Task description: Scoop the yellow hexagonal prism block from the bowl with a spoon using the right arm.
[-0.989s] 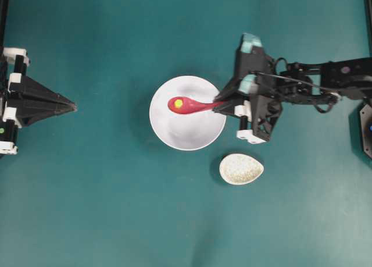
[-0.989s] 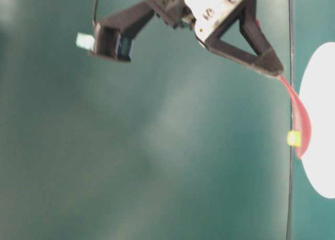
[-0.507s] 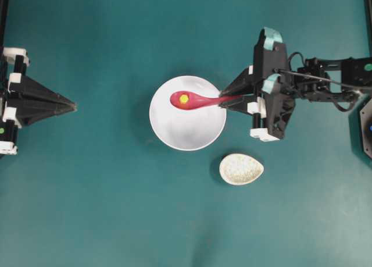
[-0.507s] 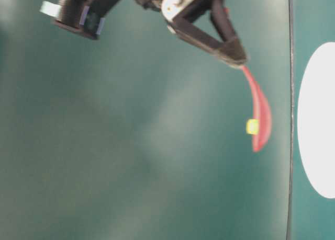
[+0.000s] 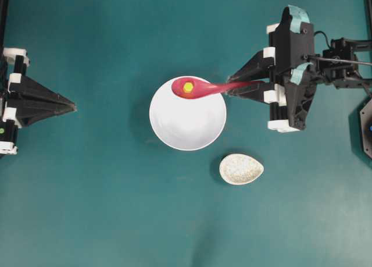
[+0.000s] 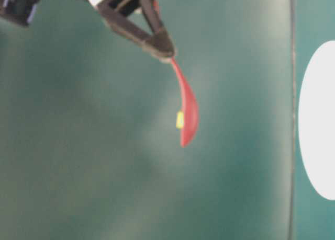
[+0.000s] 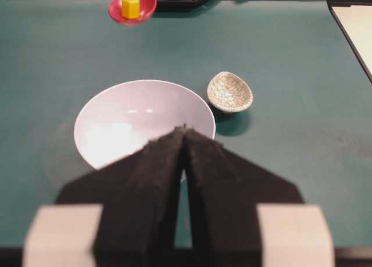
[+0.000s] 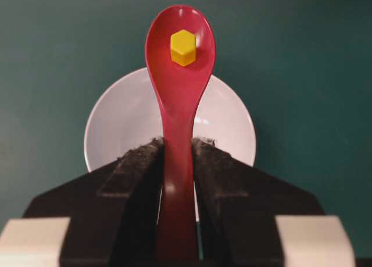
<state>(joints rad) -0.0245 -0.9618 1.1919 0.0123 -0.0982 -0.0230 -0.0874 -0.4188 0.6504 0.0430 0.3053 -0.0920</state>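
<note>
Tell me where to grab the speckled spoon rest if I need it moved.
Pinch the spoon rest across its narrower end, at the right in the overhead view, coming straight down with the free left claw. It lies flat, open side up, clear of the white bowl.

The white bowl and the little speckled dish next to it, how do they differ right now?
The white bowl is round, plain and much larger; the speckled dish is egg-shaped, beige and crackle-patterned. The red spoon, carrying the yellow hexagonal block, is lifted above the bowl's far rim, while nothing is over the speckled dish. Both sit upright on the teal table and both look empty.
</note>
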